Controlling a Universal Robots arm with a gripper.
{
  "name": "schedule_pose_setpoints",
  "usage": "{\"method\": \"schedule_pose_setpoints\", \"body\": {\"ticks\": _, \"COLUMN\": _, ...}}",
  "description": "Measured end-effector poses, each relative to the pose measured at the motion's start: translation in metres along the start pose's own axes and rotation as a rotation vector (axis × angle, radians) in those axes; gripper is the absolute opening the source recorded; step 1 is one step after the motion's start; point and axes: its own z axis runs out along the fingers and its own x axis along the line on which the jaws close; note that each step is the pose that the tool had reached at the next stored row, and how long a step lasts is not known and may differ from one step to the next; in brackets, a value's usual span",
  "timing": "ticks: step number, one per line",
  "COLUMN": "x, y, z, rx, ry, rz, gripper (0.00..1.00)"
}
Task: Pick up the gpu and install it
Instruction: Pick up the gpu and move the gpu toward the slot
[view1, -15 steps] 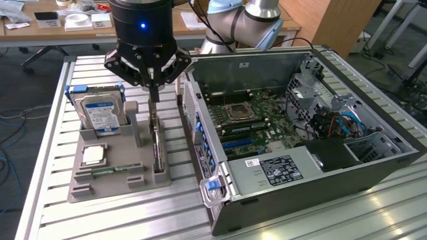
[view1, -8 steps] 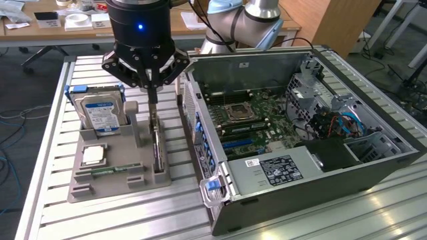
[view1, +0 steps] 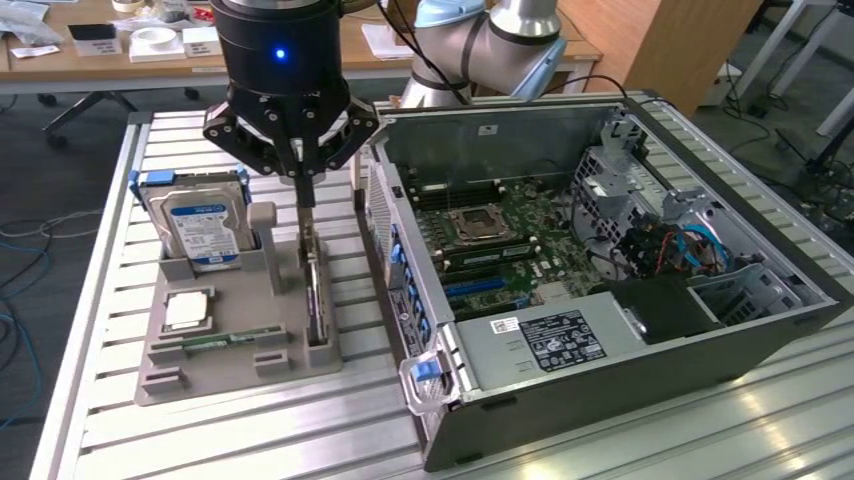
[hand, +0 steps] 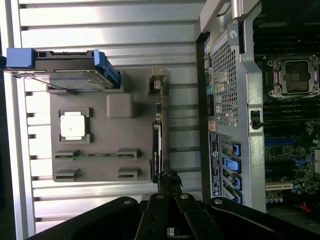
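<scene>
The claw (view1: 307, 232) hangs straight down over the grey holder tray (view1: 214, 375), its two thin fingers drawn fully together into one narrow blade. Its tips hover above the upper edge of the gpu (view1: 315, 295), which stands on edge in a slot along the tray's 3 o'clock side in the exterior view. The tips do not pinch the card. In the wrist view the closed tips (hand: 170, 176) sit at one end of the card (hand: 156, 145), which runs as a thin dark strip along the tray. At 9 o'clock from the card rises a short grey post (view1: 263, 225), and beyond it, at the tray's 11 o'clock corner, a hard drive (view1: 200, 225) with a blue-white label stands upright in its blue carrier. A square processor chip (view1: 187, 308) lies flat at the tray's 9 o'clock side, with a narrow green memory stick (view1: 220, 340) lying just at 5 o'clock from it. At 3 o'clock from the tray, close beside the card, the open computer case (view1: 641, 360) lies on its side, its perforated rear wall (view1: 387, 215) facing the tray and the motherboard (view1: 514, 240) exposed. Both rest on the slatted metal desk (view1: 267, 440), which shows bare slats at 6 o'clock from the tray.
</scene>
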Motion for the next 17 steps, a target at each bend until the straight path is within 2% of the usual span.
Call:
{"method": "schedule_pose_setpoints", "body": {"ticks": 8, "x": 0.0, "y": 0.0, "z": 0.0, "rx": 0.0, "ry": 0.0, "rz": 0.0, "gripper": 0.12}}
{"method": "schedule_pose_setpoints", "body": {"ticks": 10, "x": 0.0, "y": 0.0, "z": 0.0, "rx": 0.0, "ry": 0.0, "rz": 0.0, "gripper": 0.24}}
{"method": "schedule_pose_setpoints", "body": {"ticks": 11, "x": 0.0, "y": 0.0, "z": 0.0, "rx": 0.0, "ry": -0.0001, "rz": 0.0, "gripper": 0.24}}
{"method": "schedule_pose_setpoints", "body": {"ticks": 13, "x": 0.0, "y": 0.0, "z": 0.0, "rx": 0.0, "ry": 0.0, "rz": 0.0, "gripper": 0.35}}
{"method": "schedule_pose_setpoints", "body": {"ticks": 14, "x": 0.0, "y": 0.0, "z": 0.0, "rx": 0.0, "ry": 0.0, "rz": 0.0, "gripper": 0.35}}
{"method": "schedule_pose_setpoints", "body": {"ticks": 16, "x": 0.0, "y": 0.0, "z": 0.0, "rx": 0.0, "ry": 0.0, "rz": 0.0, "gripper": 0.47}}
{"method": "schedule_pose_setpoints", "body": {"ticks": 17, "x": 0.0, "y": 0.0, "z": 0.0, "rx": 0.0, "ry": 0.0, "rz": 0.0, "gripper": 0.47}}
